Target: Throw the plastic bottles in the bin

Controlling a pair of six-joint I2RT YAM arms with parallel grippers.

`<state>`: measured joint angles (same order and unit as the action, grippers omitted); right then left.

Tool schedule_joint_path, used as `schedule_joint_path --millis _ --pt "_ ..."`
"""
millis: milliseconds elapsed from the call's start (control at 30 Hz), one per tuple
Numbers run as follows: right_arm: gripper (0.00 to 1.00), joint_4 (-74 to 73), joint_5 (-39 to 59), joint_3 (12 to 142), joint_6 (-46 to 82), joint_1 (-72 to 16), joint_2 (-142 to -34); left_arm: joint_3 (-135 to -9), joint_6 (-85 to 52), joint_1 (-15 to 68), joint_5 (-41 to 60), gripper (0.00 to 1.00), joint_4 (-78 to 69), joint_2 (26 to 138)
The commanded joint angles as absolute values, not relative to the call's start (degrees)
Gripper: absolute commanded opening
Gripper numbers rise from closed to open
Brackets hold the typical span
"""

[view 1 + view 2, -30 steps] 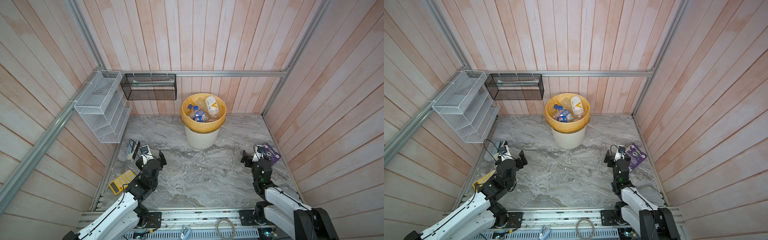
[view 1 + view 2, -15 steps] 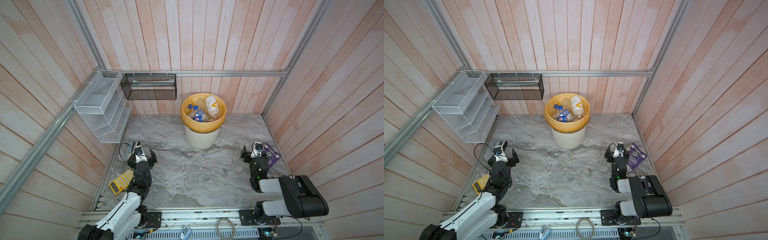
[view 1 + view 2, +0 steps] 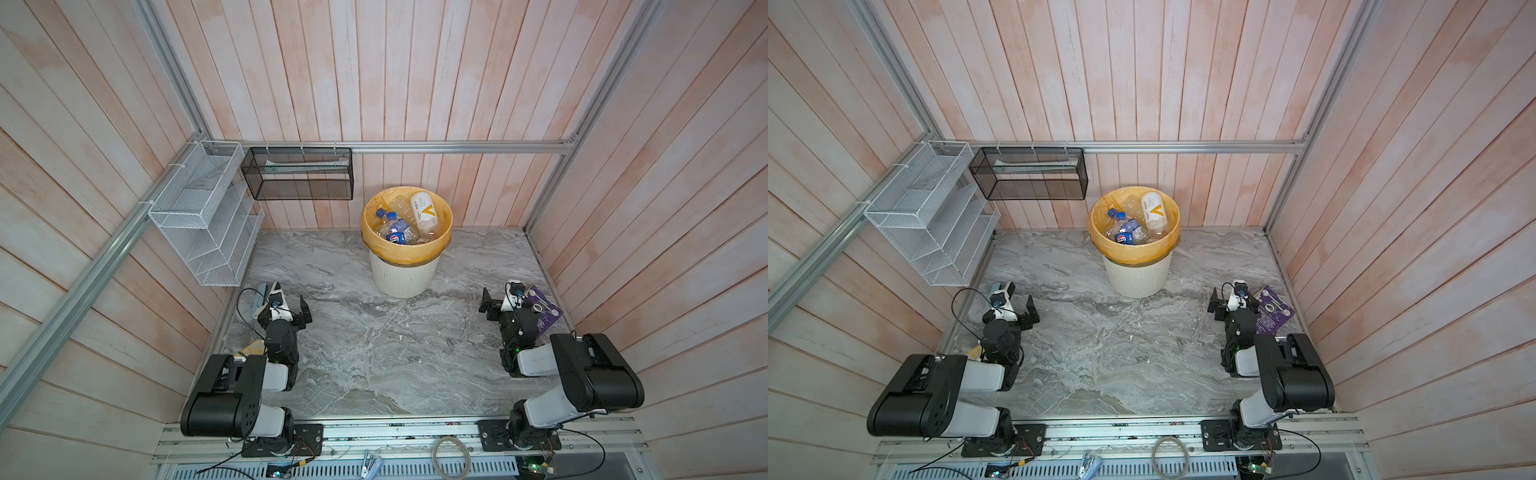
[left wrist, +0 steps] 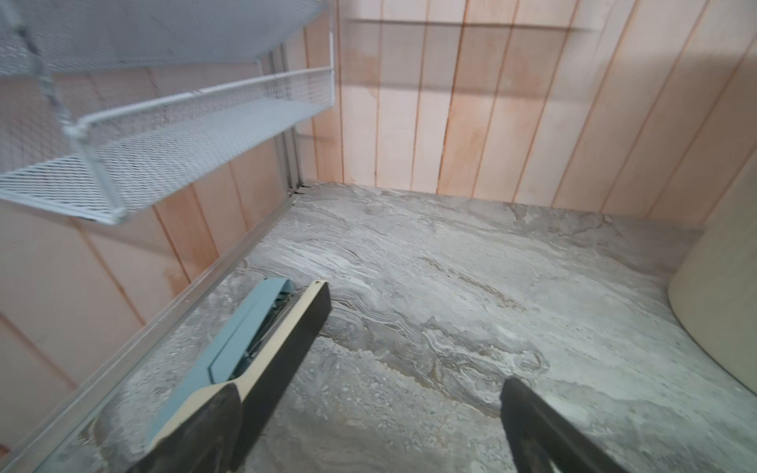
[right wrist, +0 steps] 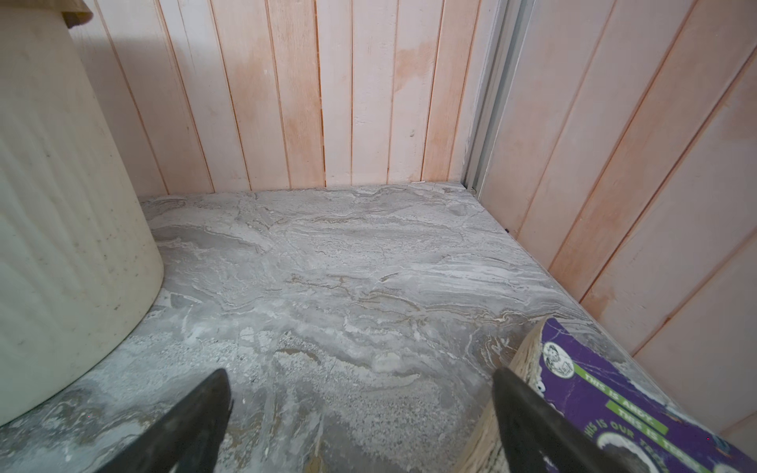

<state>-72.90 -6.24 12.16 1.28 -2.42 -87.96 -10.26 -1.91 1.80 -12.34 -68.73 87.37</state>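
Note:
The bin [image 3: 405, 274] [image 3: 1138, 282], cream and ribbed with a yellow-orange bag, stands at the back middle of the marble floor. Several plastic bottles [image 3: 399, 228] [image 3: 1127, 232] lie inside it, clear ones with blue caps and a white one [image 3: 424, 210]. My left gripper [image 3: 286, 308] [image 3: 1013, 311] [image 4: 368, 389] rests low at the left, open, with bare floor between its fingers. My right gripper [image 3: 505, 301] [image 3: 1232, 303] [image 5: 362, 381] rests low at the right, open and holding nothing. The bin's wall [image 4: 729, 311] [image 5: 61, 245] shows in both wrist views.
A teal stapler-like thing [image 4: 245, 327] lies against my left gripper's outer finger. A yellow calculator [image 3: 253, 347] lies by the left arm, and a purple book [image 3: 542, 309] [image 5: 614, 405] beside my right gripper. A white mesh rack [image 3: 205, 216] and a black mesh basket [image 3: 299, 174] hang on the walls.
Both arms have folded back, their big links now high by the front rail. Both grippers stay near the same floor spots, holding nothing.

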Motion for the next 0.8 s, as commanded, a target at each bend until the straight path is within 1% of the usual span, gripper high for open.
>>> schedule_joint_path --millis 0,100,133,167,233,300,767 --pt "1.0 -73.25 -5.06 12.84 1.24 -2.13 -88.01 -14.42 -0.33 1.55 -5.65 1.0 -65.89 87.23" --pt "1.0 -73.31 -5.0 12.83 1.25 -2.15 -88.06 -15.42 -0.7 1.01 -6.18 1.0 -67.62 89.49" --pt "1.0 -73.28 -5.08 12.85 1.23 -2.13 -88.07 -16.19 -1.24 0.89 -6.52 0.99 -63.91 88.14" --pt "1.0 -73.31 -5.04 12.84 1.23 -2.17 -88.07 -16.2 -1.33 0.71 -6.46 0.99 -63.66 88.18" --pt "1.0 -73.3 -5.05 12.84 1.23 -2.15 -88.06 -15.63 -1.28 0.7 -6.68 1.0 -66.32 88.99" --pt "1.0 -73.3 -5.07 12.83 1.24 -2.15 -88.02 -16.1 -1.32 0.73 -6.54 0.99 -64.03 88.22" --pt "1.0 -73.3 -5.01 12.85 1.23 -2.17 -88.06 -16.0 -1.32 0.7 -6.59 0.99 -64.6 88.4"
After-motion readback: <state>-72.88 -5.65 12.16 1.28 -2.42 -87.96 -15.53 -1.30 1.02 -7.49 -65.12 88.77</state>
